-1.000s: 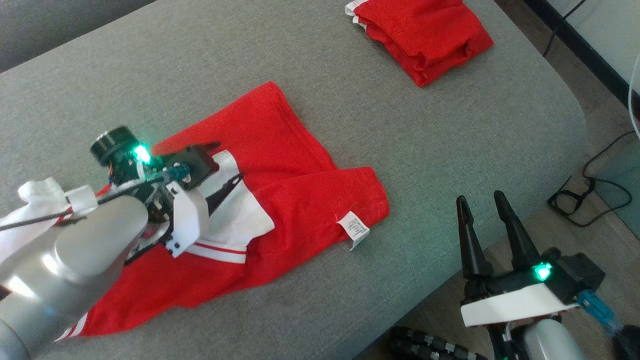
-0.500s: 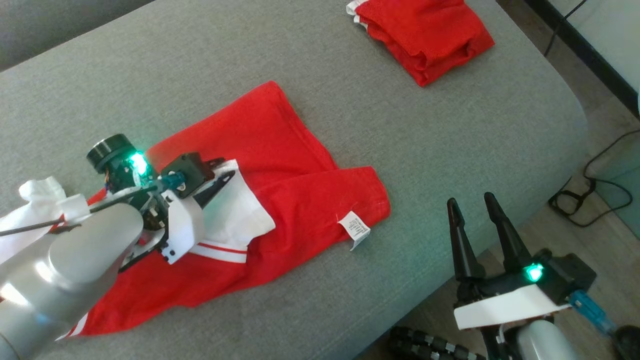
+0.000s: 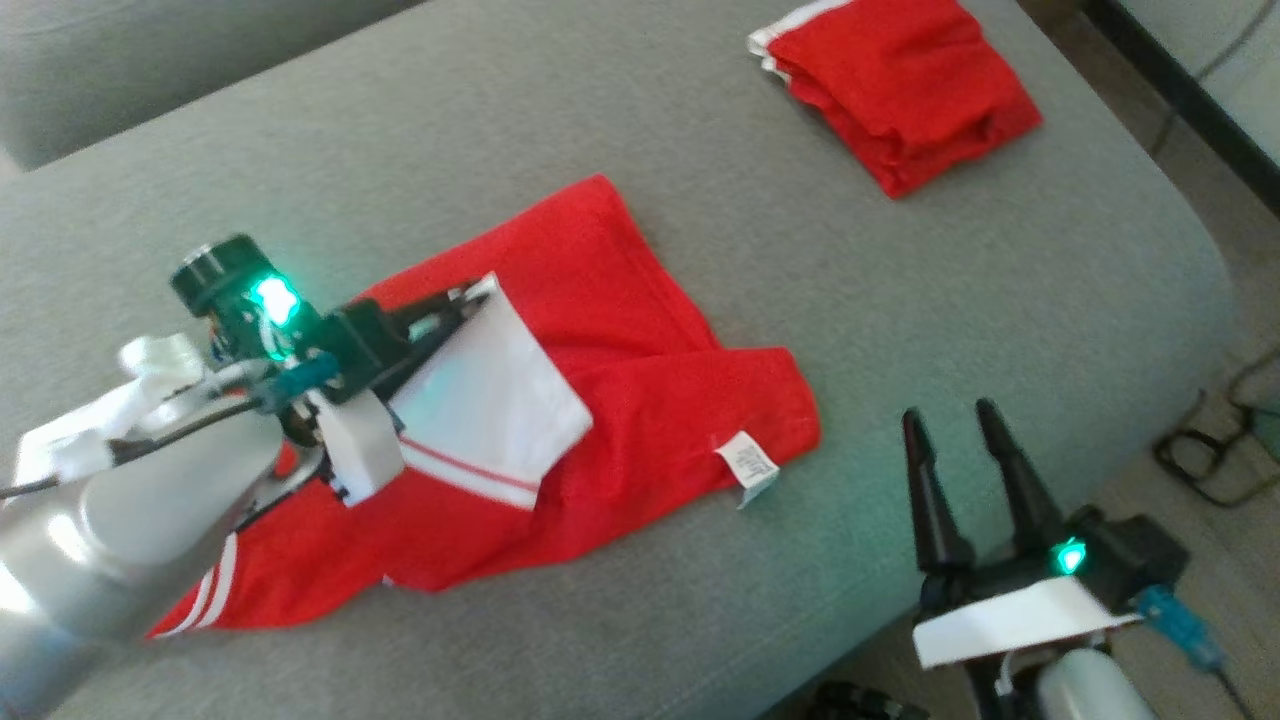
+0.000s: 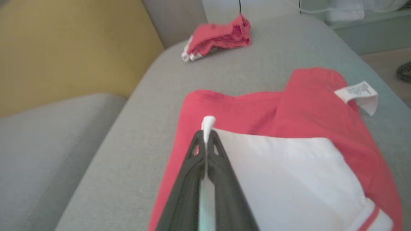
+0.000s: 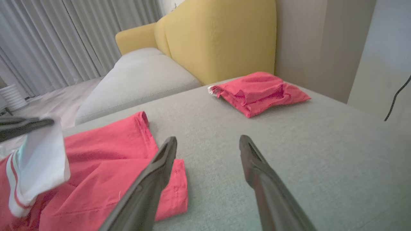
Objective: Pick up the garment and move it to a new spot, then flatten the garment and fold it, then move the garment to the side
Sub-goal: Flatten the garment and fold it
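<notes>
The red fabric garment with a white striped sleeve lies on the grey fabric sofa seat, its long axis running from near left to right. The left pincer is clamped on the sleeve corner. The right pincer, fingers apart, is near the end with the small white label, not touching it.

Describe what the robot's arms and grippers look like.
The left gripper and right gripper each have two long, tapering black jaws, a white plate, a green light and a blue plug, on a silvery forearm. The left also carries a round black cap and a thin black cable.
</notes>
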{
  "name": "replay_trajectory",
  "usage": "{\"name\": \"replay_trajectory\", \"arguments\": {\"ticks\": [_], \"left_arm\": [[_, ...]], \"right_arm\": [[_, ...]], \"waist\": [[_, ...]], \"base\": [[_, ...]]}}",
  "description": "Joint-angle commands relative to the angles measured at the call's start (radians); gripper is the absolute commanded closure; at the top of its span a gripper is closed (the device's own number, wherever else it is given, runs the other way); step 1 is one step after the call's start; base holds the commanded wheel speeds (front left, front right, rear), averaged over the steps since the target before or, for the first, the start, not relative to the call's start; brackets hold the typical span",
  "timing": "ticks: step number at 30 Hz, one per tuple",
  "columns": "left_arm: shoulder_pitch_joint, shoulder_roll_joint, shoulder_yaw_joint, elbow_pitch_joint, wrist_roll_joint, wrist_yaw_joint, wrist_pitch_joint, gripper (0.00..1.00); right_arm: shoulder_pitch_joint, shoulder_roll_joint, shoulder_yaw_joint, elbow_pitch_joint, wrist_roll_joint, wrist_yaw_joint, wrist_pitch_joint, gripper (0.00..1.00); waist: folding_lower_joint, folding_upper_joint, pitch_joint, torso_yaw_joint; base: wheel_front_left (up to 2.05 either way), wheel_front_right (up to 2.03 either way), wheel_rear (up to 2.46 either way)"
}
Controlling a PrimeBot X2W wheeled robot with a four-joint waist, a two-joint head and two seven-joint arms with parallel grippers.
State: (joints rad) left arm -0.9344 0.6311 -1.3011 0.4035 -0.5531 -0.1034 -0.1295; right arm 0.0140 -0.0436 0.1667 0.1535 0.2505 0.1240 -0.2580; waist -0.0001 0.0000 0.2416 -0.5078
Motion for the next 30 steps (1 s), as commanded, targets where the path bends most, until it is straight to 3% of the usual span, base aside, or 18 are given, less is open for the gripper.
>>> {"name": "replay_trajectory", "arguments": {"ticks": [1, 8, 16, 23, 30], "left_arm": [[-0.045, 0.045, 0.06, -0.026, 0.007, 0.019, -0.021, 1.0], [0.043, 0.127, 0.133, -0.167, -0.02, 0.164, -0.102, 1.0], [0.145, 0.177, 0.203, -0.352, -0.03, 0.306, -0.128, 1.0], [0.205, 0.201, 0.24, -0.431, -0.023, 0.357, -0.131, 1.0], [0.231, 0.204, 0.264, -0.463, -0.011, 0.364, -0.132, 1.0]], "right_arm": [[0.013, -0.007, 0.029, -0.004, -0.005, 0.007, -0.004, 0.0], [0.02, -0.007, 0.033, 0.15, 0.034, 0.007, -0.004, 0.0], [0.004, -0.007, 0.034, 0.228, 0.053, 0.007, -0.004, 0.0], [-0.002, -0.013, 0.01, 0.265, 0.067, 0.007, -0.004, 0.0], [-0.028, -0.015, 0.001, 0.317, 0.122, 0.007, -0.004, 0.0]], "waist": [[0.0001, 0.0, -0.028, 0.037], [0.0001, 0.0, -0.087, 0.143], [0.0001, 0.0, -0.125, 0.243], [0.0001, 0.0, -0.14, 0.3], [0.0001, 0.0, -0.135, 0.337]], "base": [[0.0, 0.0, 0.0], [0.0, 0.0, 0.0], [0.0, 0.0, 0.0], [0.0, 0.0, 0.0], [0.0, 0.0, 0.0]]}}
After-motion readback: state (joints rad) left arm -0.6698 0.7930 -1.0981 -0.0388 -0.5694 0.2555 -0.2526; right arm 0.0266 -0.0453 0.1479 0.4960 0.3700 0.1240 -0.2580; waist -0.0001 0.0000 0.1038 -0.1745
